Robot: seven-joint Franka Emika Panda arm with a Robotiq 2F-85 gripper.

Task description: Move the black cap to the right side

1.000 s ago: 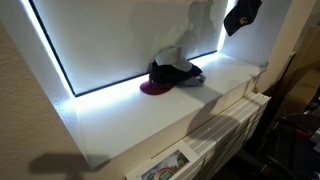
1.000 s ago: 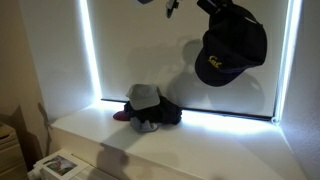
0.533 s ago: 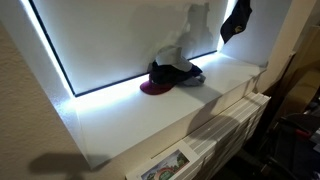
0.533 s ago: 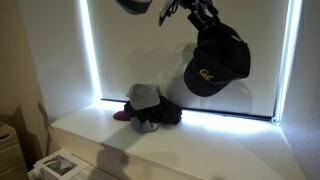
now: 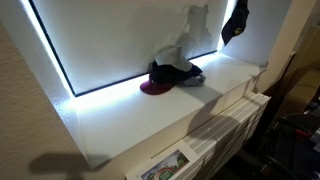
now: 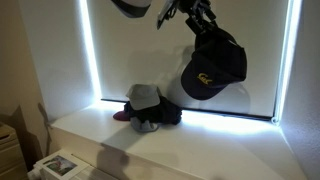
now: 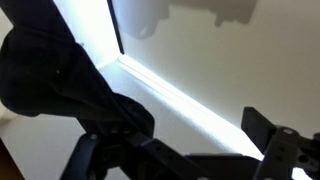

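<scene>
The black cap (image 6: 212,68) hangs in the air from my gripper (image 6: 203,22), high above the white ledge, with a yellow mark on its front. In an exterior view it is a dark shape (image 5: 236,20) at the top right. In the wrist view the cap (image 7: 55,75) fills the left side as black cloth under the jaws (image 7: 180,150). The gripper is fully open.
A pile of other caps (image 6: 150,108), grey, maroon and dark, lies on the white ledge (image 6: 200,145) against the lit wall; it shows in both exterior views (image 5: 172,76). Bright light strips (image 6: 90,50) frame the wall. Papers (image 6: 55,165) lie below the ledge.
The hanging cap has swung down and tilted, moving a little along the wall. The pile of caps on the ledge has not moved.
</scene>
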